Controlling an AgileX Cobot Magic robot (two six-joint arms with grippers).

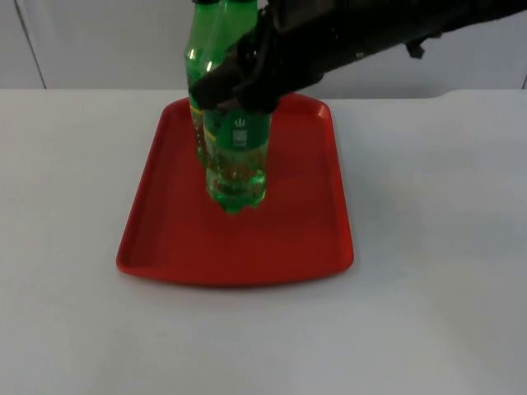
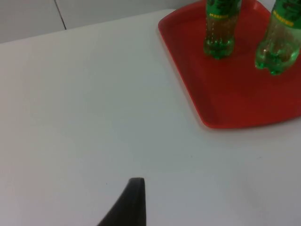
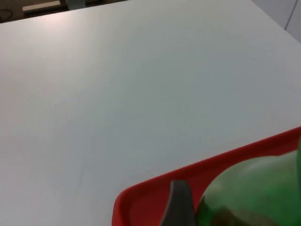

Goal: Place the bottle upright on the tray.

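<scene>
Green bottle gripped by right gripper — upright above the tray; left grip unclear.

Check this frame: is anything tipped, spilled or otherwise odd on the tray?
Nothing stands out. Two green bottles are upright, one held above the red tray and one standing on it: the front bottle gripped around its upper body by the right gripper, the rear bottle free. No spill shows. The left gripper waits over bare table.

tray: plain red;
front bottle: clear green, green-and-yellow label;
rear bottle: the same green;
table: white;
right gripper: black
</scene>
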